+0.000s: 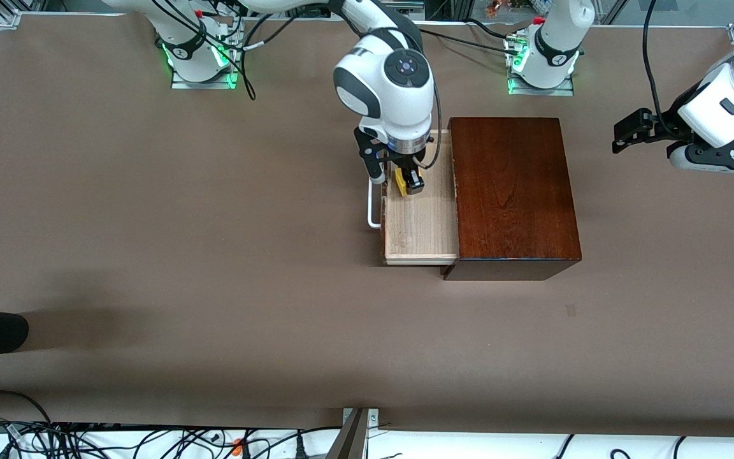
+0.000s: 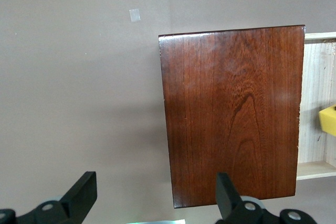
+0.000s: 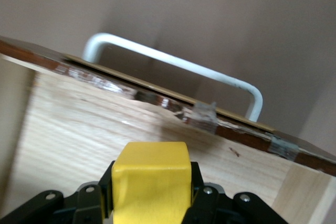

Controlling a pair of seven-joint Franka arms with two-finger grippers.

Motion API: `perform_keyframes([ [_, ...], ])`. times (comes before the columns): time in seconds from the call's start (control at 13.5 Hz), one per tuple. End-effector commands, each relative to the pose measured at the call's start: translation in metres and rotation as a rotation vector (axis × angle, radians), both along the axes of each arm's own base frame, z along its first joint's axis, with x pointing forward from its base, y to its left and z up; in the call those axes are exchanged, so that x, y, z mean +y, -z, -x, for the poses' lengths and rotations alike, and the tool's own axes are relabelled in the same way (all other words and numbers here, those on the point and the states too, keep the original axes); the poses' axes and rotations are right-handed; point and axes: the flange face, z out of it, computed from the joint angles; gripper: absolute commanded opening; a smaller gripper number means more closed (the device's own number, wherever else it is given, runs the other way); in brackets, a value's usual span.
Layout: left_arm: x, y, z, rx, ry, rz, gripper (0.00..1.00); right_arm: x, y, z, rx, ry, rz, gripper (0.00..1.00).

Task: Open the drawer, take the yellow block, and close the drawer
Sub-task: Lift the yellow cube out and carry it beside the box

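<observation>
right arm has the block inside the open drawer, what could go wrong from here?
1. Right gripper jaws are shut on the yellow block low in the drawer, near its front wall; a tilted lift could clip it.
2. The box may slide when pushed shut.
3. Left gripper waits open over the table beside that box.

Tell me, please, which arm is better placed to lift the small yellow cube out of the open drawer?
Right. The right gripper is down in the pale-wood drawer, fingers shut on the small yellow cube. The left gripper waits open above the table, beside the dark mahogany box.
</observation>
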Motion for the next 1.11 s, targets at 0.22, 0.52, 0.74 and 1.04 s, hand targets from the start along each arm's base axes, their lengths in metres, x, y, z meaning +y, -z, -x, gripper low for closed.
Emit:
perform_keyframes([
  [0.22, 0.001, -0.005, -0.002, 0.001, 0.025, -0.018, 1.0, -0.071, -0.065, -0.046, 0.021, -0.143, 0.036, 0.34],
  [0.52, 0.002, -0.005, -0.002, -0.002, 0.035, -0.06, 1.0, -0.143, -0.085, -0.095, 0.057, -0.278, 0.019, 0.34],
  [0.74, 0.003, -0.005, -0.002, -0.002, 0.034, -0.06, 1.0, -0.194, -0.078, -0.125, 0.099, -0.42, 0.042, 0.35],
  [1.04, 0.001, -0.005, -0.002, -0.004, 0.037, -0.059, 1.0, -0.277, -0.055, -0.164, 0.142, -0.579, 0.055, 0.35],
])
